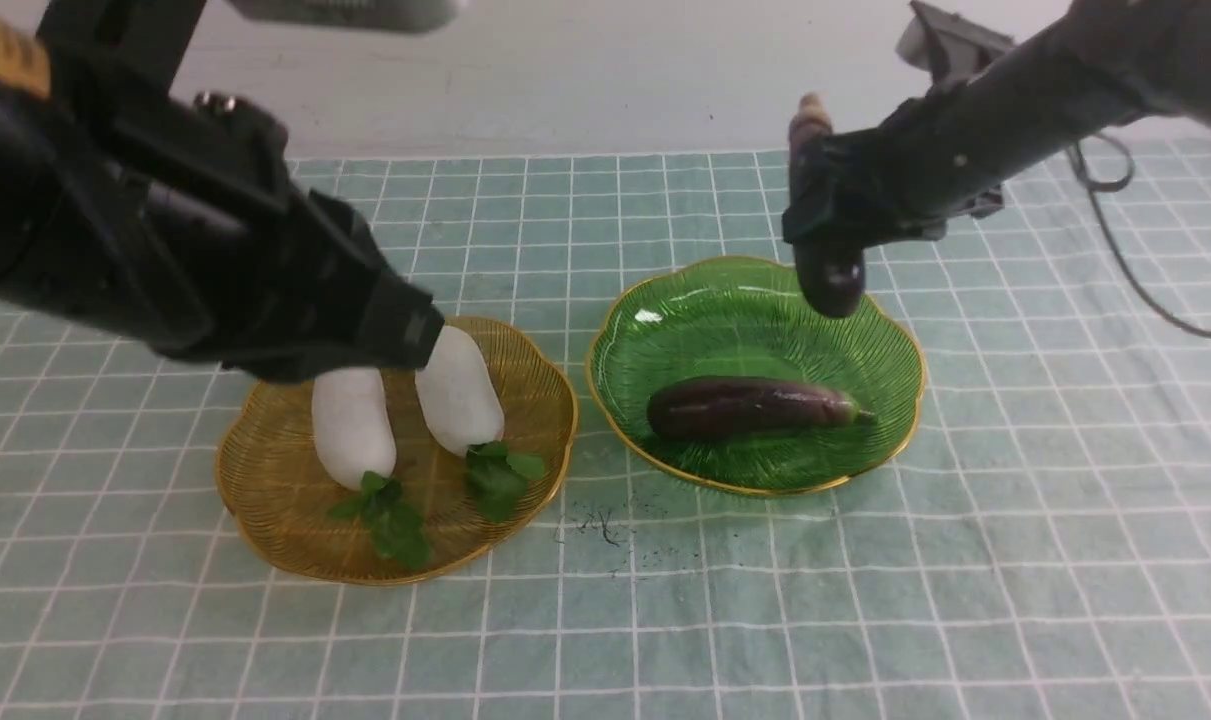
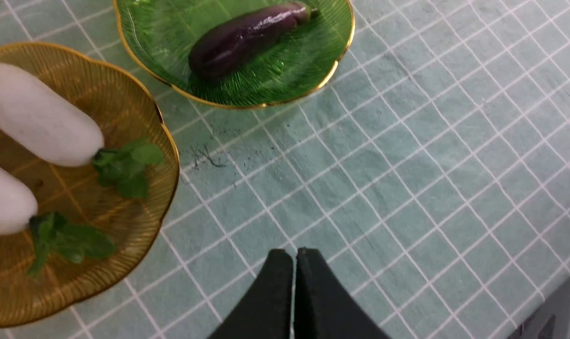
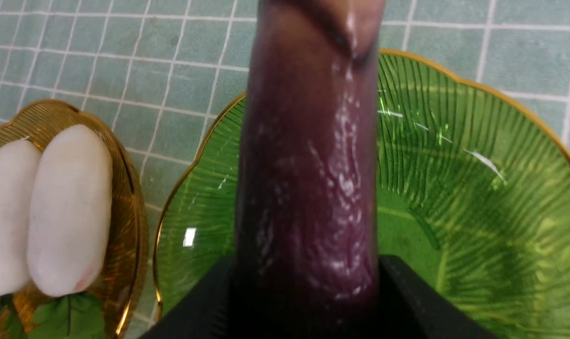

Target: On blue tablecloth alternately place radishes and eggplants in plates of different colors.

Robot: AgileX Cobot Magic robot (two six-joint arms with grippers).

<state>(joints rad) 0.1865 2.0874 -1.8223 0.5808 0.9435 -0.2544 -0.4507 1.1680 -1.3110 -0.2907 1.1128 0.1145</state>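
Two white radishes point(image 1: 353, 425) point(image 1: 457, 392) lie side by side in the amber plate point(image 1: 265, 490), green leaves toward me. A purple eggplant with a green cap point(image 1: 750, 406) lies in the green plate point(image 1: 665, 320). My right gripper point(image 1: 830, 215) is shut on the second eggplant point(image 1: 830, 275), brownish cap up, and holds it upright above the green plate's far rim; in the right wrist view it point(image 3: 308, 188) fills the middle over the green plate point(image 3: 477, 197). My left gripper point(image 2: 294, 259) is shut and empty, above the blue tablecloth point(image 2: 407, 165) beside the amber plate point(image 2: 124, 226).
A black cable point(image 1: 1115, 220) trails over the cloth at the far right. Dark specks point(image 1: 600, 525) mark the cloth in front of the gap between the plates. The white table surface point(image 1: 565, 80) lies past the cloth's far edge.
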